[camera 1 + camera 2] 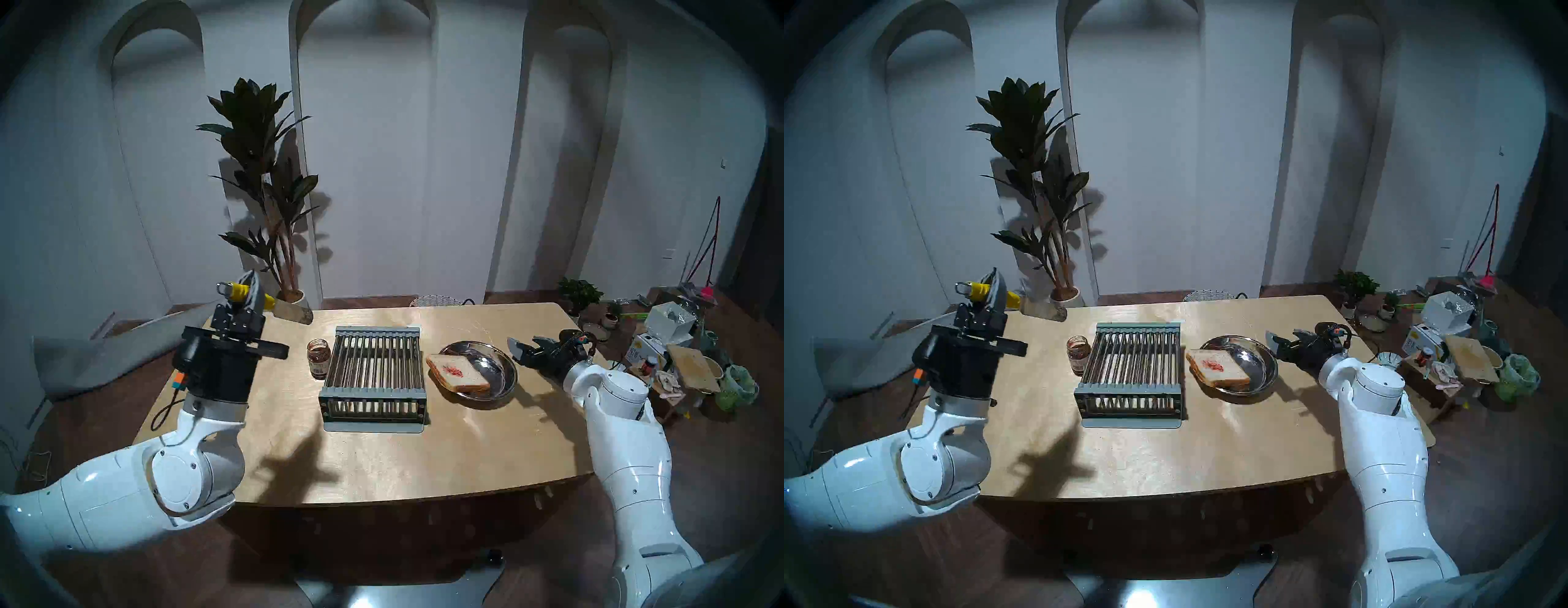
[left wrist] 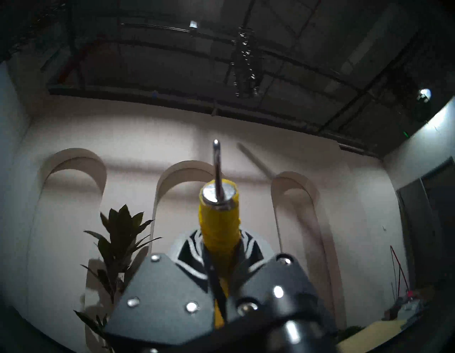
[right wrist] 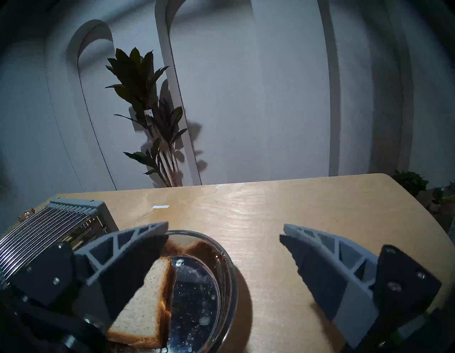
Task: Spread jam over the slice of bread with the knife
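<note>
My left gripper is raised beyond the table's far left corner, shut on the knife's yellow handle. The knife's steel blade points right, sloping slightly down. In the left wrist view the handle stands up between the closed fingers of the left gripper, with a metal ring at its end. The jam jar stands open left of the rack. The slice of bread, with a red jam smear, lies on a steel plate. My right gripper rests open just right of the plate, empty; the bread shows beside its left finger.
A grey metal dish rack sits mid-table between jar and plate. A tall potted plant stands behind the far left corner. Boxes and clutter lie on the floor to the right.
</note>
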Available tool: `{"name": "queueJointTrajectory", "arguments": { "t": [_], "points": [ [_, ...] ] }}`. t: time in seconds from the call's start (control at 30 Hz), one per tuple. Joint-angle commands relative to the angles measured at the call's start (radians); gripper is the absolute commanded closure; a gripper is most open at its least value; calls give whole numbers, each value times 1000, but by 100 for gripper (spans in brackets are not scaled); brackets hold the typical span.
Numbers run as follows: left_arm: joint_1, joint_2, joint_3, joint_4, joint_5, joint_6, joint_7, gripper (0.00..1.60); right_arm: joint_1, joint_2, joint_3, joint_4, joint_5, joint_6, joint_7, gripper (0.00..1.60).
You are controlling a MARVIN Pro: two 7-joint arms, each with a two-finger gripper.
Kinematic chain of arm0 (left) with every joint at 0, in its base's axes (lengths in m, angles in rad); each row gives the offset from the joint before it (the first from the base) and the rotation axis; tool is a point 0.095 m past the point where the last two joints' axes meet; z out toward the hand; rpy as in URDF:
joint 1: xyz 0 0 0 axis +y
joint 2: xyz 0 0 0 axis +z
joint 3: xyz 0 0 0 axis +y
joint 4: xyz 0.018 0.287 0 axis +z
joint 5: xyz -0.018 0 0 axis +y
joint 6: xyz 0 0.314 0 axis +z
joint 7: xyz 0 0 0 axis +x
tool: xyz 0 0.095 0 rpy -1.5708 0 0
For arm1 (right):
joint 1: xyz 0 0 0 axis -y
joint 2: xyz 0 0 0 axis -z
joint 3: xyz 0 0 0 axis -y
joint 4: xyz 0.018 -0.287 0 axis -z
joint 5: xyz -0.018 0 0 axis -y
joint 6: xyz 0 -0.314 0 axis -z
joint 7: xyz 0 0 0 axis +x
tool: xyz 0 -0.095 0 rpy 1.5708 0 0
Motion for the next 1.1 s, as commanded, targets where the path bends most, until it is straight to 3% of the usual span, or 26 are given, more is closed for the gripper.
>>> {"name": "queueJointTrajectory", "arguments": {
  "t": [0.0, 0.43, 1.07],
  "points": [
    [-66, -102, 9, 8, 96, 125, 17, 160, 29, 0, 6, -8, 5, -21, -4, 0],
    [-132, -235, 74, -3, 141, 381, 15, 160, 57, 9, 4, 35, -1, -32, -12, 0],
    [-142, -272, 151, 13, 174, 441, -25, 160, 103, 20, -6, 96, -11, -46, -22, 0]
  ]
}}
